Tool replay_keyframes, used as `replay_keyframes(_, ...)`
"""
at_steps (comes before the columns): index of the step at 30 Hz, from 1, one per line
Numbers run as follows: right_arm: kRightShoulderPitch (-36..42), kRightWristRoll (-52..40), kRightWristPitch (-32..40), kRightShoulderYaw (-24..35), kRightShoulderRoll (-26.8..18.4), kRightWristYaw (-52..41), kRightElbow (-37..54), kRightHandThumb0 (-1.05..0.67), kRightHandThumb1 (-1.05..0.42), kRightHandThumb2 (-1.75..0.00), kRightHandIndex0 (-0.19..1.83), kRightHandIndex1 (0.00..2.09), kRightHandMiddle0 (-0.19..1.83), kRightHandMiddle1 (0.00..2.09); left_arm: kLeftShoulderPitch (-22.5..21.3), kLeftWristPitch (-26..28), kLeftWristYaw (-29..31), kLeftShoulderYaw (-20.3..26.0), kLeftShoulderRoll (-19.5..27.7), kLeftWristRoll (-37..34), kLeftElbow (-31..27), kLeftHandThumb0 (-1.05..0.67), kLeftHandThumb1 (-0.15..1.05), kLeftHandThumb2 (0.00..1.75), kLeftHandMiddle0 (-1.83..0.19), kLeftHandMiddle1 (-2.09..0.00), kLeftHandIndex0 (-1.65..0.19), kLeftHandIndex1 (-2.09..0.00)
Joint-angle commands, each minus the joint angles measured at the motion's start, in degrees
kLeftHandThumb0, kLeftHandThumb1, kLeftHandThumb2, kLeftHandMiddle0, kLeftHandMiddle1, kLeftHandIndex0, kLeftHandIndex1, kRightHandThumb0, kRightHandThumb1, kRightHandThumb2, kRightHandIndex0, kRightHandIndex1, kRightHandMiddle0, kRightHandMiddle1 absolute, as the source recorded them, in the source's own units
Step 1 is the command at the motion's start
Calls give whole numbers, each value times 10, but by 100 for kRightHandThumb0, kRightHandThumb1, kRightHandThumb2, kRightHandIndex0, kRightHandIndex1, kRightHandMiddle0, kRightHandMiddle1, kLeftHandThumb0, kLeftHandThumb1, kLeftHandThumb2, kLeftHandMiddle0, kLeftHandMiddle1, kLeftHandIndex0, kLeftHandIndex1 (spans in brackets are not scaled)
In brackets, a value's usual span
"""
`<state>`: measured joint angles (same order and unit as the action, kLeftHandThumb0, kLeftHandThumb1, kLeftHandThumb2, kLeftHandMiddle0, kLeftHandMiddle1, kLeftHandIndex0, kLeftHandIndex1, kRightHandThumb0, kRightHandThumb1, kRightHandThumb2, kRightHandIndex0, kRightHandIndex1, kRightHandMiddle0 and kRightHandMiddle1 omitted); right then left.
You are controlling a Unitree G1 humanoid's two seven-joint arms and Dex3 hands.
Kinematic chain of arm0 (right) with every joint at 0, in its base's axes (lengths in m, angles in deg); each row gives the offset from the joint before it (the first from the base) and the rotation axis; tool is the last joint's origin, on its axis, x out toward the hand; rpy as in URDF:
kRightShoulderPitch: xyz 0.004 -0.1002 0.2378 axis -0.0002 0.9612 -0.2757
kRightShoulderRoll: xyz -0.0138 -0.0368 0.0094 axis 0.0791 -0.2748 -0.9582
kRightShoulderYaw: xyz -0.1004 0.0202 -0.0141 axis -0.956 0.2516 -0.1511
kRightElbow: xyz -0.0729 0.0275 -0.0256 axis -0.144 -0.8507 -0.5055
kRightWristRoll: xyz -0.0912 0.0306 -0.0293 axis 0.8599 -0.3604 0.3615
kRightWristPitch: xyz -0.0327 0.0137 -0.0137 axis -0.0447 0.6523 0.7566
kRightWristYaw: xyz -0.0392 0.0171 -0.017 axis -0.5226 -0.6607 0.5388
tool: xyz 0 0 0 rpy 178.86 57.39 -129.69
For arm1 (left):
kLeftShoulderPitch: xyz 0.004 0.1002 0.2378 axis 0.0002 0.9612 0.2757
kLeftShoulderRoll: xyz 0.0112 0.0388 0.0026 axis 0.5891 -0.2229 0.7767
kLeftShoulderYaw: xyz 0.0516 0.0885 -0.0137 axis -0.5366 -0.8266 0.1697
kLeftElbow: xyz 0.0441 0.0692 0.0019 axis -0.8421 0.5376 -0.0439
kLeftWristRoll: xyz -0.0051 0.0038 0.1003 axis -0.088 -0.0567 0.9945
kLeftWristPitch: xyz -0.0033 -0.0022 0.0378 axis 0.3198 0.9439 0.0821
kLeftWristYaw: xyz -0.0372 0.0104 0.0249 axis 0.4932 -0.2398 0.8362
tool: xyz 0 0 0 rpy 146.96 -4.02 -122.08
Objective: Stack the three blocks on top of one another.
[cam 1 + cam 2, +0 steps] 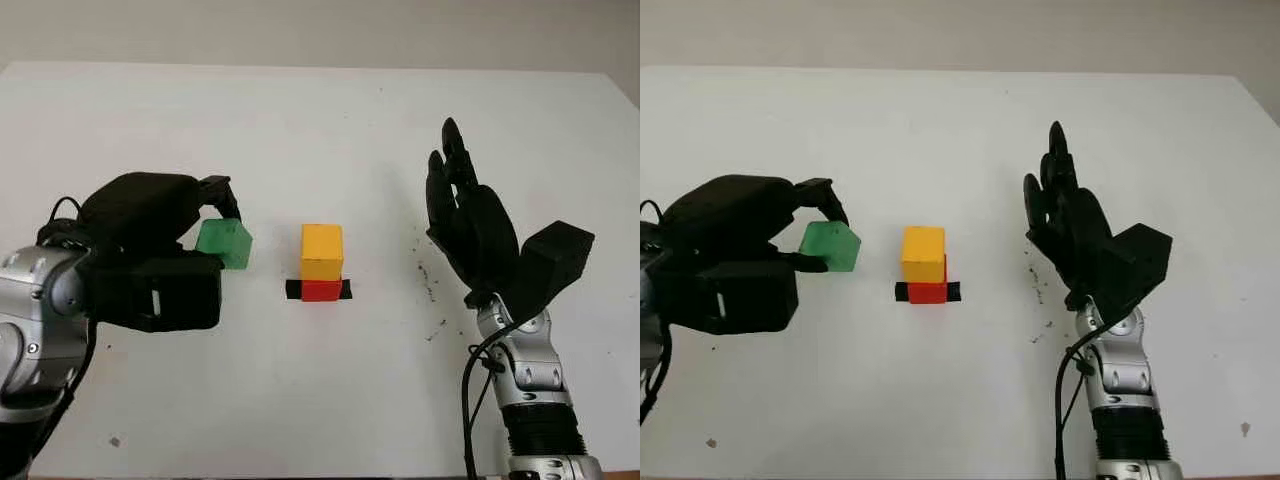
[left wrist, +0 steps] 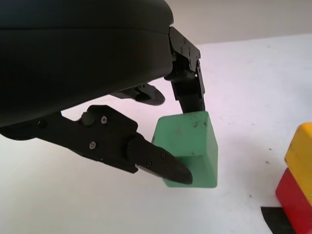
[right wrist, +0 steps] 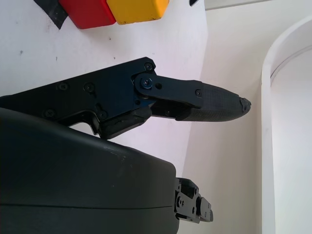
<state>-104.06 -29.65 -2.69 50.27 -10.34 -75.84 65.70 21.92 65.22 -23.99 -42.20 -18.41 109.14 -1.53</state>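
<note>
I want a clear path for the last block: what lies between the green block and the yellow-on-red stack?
Nothing: in the left eye view bare white table separates the green block, held in the left hand, from the yellow block atop the red block.

Left hand half open, right hand open

A lab bench: bare white table (black tape marker).
</note>
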Motion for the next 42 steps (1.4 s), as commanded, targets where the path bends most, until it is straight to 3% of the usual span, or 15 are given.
replay_keyframes(1,1,1,-3,-2,0,-2,8,-70,-105,-55,-19,0,-19,0,-74,-1,39,-18,21,-23,32,-38,102,5,-47,-7,-37,-128)
replay_keyframes(6,3,3,-7,-4,2,-4,2,-68,-105,-53,-19,0,-19,0,-164,34,103,-62,19,-39,69,-37,101,5,-44,-5,-38,-135)
replay_keyframes(10,0,11,-11,-8,2,-1,-8,-69,-105,-51,-19,0,-19,1,-216,10,122,-82,14,-69,104,-37,101,5,-47,-6,-40,-139)
replay_keyframes(16,-8,8,-17,-7,11,-1,-19,-68,-105,-49,-19,0,-19,2,-300,32,151,-132,5,-35,132,-41,100,5,-42,-5,-42,-141)
replay_keyframes(23,-15,11,-41,-11,21,-4,-43,-69,-105,-49,-19,0,-19,1,-353,66,168,-172,-30,-9,156,-38,98,5,-35,-2,-35,-135)
replay_keyframes(27,-21,10,-39,-12,29,0,-50,-72,-105,-47,-19,0,-19,3,-368,101,168,-185,-52,10,155,-37,100,6,-37,-5,-29,-119)
replay_keyframes(28,-22,11,-38,-12,31,2,-51,-72,-105,-47,-19,0,-19,3,-369,108,164,-186,-58,14,154,-40,100,6,-50,-12,-35,-124)
replay_keyframes(29,-22,12,-38,-12,33,3,-51,-72,-105,-47,-19,0,-19,3,-370,113,161,-187,-62,17,154,-40,100,5,-40,-91,-31,-139)
replay_keyframes(30,-23,11,-40,-12,35,2,-53,-72,-105,-47,-19,0,-19,3,-372,124,160,-188,-69,21,154,-41,100,5,-30,-139,-30,-145)
replay_keyframes(31,-24,8,-41,-12,37,0,-55,-73,-105,-47,-19,0,-19,3,-374,133,160,-189,-75,24,152,-41,100,5,-26,-161,-32,-149)
replay_keyframes(33,-25,5,-39,-12,40,-2,-55,-73,-105,-46,-19,0,-19,3,-375,154,166,-190,-83,26,145,-41,100,5,-22,-171,-33,-150)
replay_keyframes(37,-30,8,-32,-12,44,3,-57,-76,-105,-48,-19,0,-19,0,-371,208,182,-190,-98,18,123,-39,103,6,-16,-171,-29,-147)
replay_keyframes(38,-31,8,-33,-12,45,3,-59,-75,-105,-48,-19,0,-19,0,-370,218,185,-190,-100,17,119,-38,103,6,-10,-144,-27,-139)
replay_keyframes(41,-34,17,-33,-15,43,8,-62,-76,-105,-49,-19,0,-19,1,-363,247,183,-184,-112,1,105,-35,103,5,-14,-95,-32,-134)
replay_keyframes(42,-34,17,-31,-15,44,9,-61,-76,-105,-49,-19,0,-19,1,-362,261,182,-186,-116,-2,99,-33,102,5,-9,-103,-33,-149)
